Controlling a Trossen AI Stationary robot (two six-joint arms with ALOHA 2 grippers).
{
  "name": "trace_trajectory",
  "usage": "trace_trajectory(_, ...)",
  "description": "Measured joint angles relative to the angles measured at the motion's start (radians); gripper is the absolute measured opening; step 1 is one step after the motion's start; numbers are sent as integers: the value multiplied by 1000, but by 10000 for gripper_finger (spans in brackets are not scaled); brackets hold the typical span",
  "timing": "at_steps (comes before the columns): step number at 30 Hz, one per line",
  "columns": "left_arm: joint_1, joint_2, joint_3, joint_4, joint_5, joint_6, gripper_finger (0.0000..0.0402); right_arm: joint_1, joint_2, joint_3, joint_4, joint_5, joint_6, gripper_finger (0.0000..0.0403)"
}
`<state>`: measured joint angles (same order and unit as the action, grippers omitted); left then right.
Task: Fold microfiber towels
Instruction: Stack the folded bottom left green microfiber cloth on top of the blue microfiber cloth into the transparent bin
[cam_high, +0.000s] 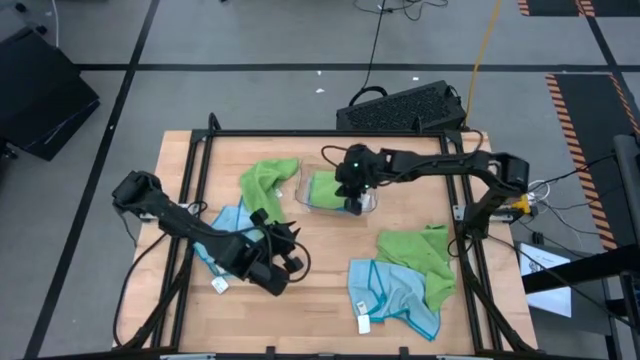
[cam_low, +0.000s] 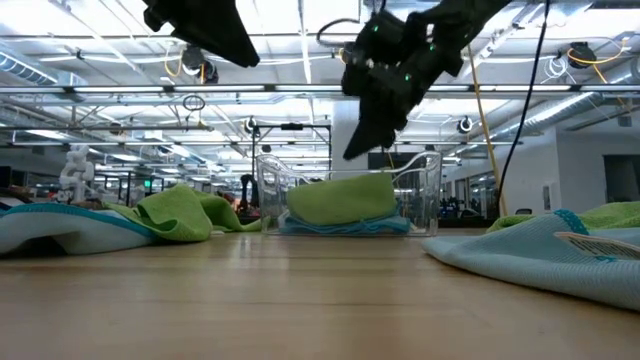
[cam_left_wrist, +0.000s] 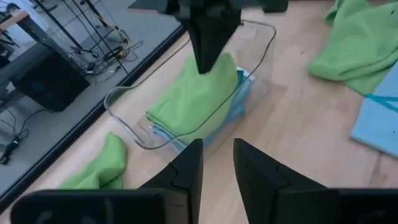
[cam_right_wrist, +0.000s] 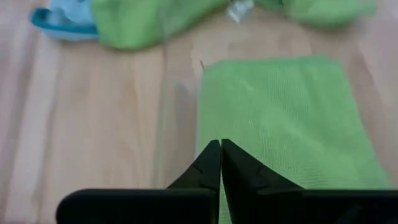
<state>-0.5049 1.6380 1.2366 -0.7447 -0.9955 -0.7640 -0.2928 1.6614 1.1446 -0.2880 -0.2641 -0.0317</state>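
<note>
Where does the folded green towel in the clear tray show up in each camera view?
High: folded green towel, centre, under the right gripper.
Low: centre.
Left wrist: upper middle.
Right wrist: right half.
Shared landmark: clear tray.

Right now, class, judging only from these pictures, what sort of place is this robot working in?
Probably an open industrial lab or workshop. Long ceiling striplights hang over a wide hall, a big black speaker-like box sits behind the wooden table, and orange-and-black hazard-striped floor tape marks the grey floor.
</note>
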Motion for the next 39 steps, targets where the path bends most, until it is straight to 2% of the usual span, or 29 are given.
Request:
trace_trajectory(11,0,9,0,12,8,34,90,0,161,-1,-24,-2,35,1)
trace_trajectory(18,0,9,0,13,8,37,90,0,69,1,-39,-2,10,1)
trace_trajectory(22,0,9,0,17,7,49,90,7,5,3,26,-1,4,1)
trace_trajectory(25,1,9,0,22,1,53,90,14,8,3,85,1,12,1)
trace_trajectory(33,1,9,0,65,-1,92,90,13,156,5,207,2,50,0)
trace_trajectory(39,2,9,0,78,-1,108,90,2,280,52,163,0,50,0)
